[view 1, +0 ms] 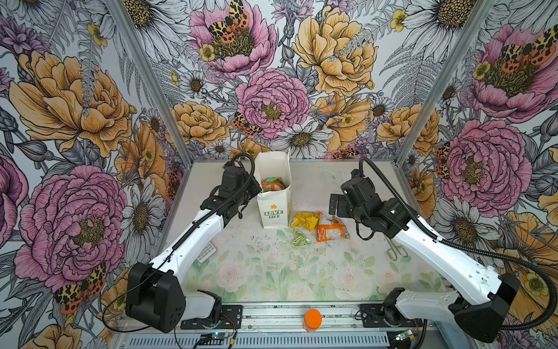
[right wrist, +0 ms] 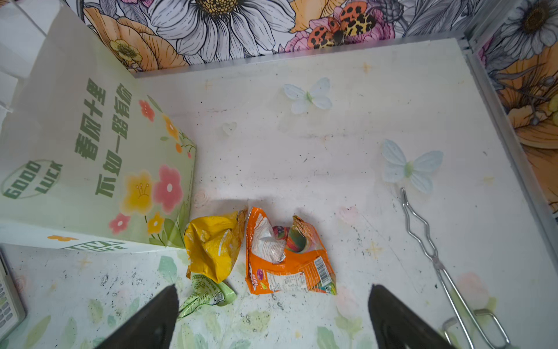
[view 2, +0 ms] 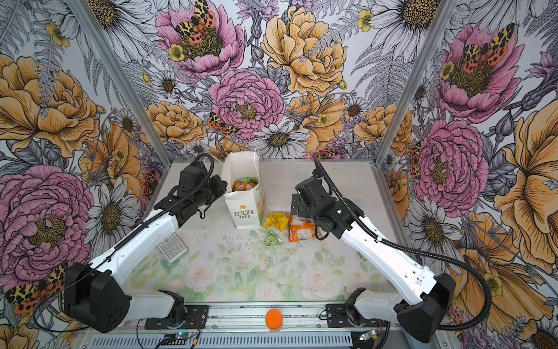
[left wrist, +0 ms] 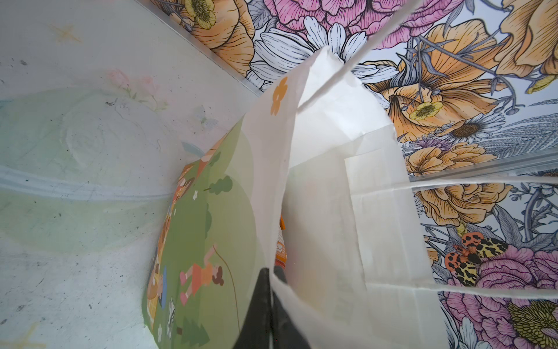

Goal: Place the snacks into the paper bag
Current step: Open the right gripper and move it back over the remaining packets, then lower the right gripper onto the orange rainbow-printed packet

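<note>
Middle of the left wrist view is taken up by the paper bag (left wrist: pixel 332 181). It stands upright with its mouth open, and the left gripper (left wrist: pixel 269 273) has both black fingers pressed together on the bag's near edge, with the paper pinched between them. A sliver of orange wrapper shows inside, just past that edge.

In both top views the bag sits upper middle of the frame, toward the back of the table (view 1: pixel 314 181), with the LOVE LIFE print facing the camera. Looking down into it I count two packets: one bright green packet (view 1: pixel 271 180) and one bagged orange packet (view 1: pixel 274 185) right against it. Can't tell if anything is buried under them.

Loose snacks come to three, all just right of the bag's base:
- one yellow packet (right wrist: pixel 211 244), right by the bag's corner
- one loose orange packet (right wrist: pixel 287 260), side by side with the yellow one
- one small pale green packet (right wrist: pixel 208 297), tucked against the yellow one's lower edge

The right gripper (right wrist: pixel 273 285) is spread as wide as it goes with nothing in it. It hangs over the loose orange packet, which sits between its two fingers near the bottom of the right wrist view.

Other stuff, one of each: a calculator (view 2: pixel 171 246) at left centre, metal tongs (right wrist: pixel 437 256) off to the right, and an orange-lidded jar (view 1: pixel 312 319) on the rail at bottom centre.
</note>
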